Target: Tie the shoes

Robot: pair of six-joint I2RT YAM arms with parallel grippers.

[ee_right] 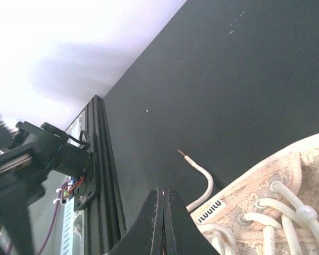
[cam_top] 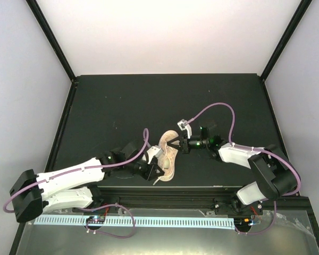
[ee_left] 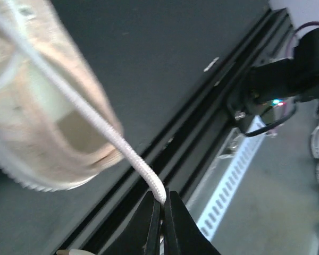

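Pinching the lace (ee_left: 95, 119) in the left hand (ee_left: 160, 204): fingers clamped on it at bottom centre of the left wrist view, and the lace runs up-left across the shoe (ee_left: 37, 133). Right hand (ee_right: 162, 202) has its fingers pressed together too, with nothing visible between them, so closed but no grip that I can see.

Shoe sits on the tabletop (cam_top: 122, 101), lower centre of the top view, between the two hands and close to the front rail (cam_top: 165, 190).

Handling, my guess:
- The shoe looks small and light, so it will likely slide or tip if the lace gets yanked.
- The upper is soft fabric and the sole is stiffer.
- The lace is thin, limp and woven. It should grip fine but pull out if held at the very tip.
- Better to hold the lace mid-length or just behind the tip, not the upper.
- A loose lace end (ee_right: 204, 178) lies curled on the tabletop just beside the shoe, centre of the right wrist view. It looks free to pick.

Room:
- The rail is right by the shoe on the lower side, so there is little space to pull that way.
- There is plenty of bare tabletop toward the upper half of the top view.
- The hands are near each other across the shoe, so they could bump.
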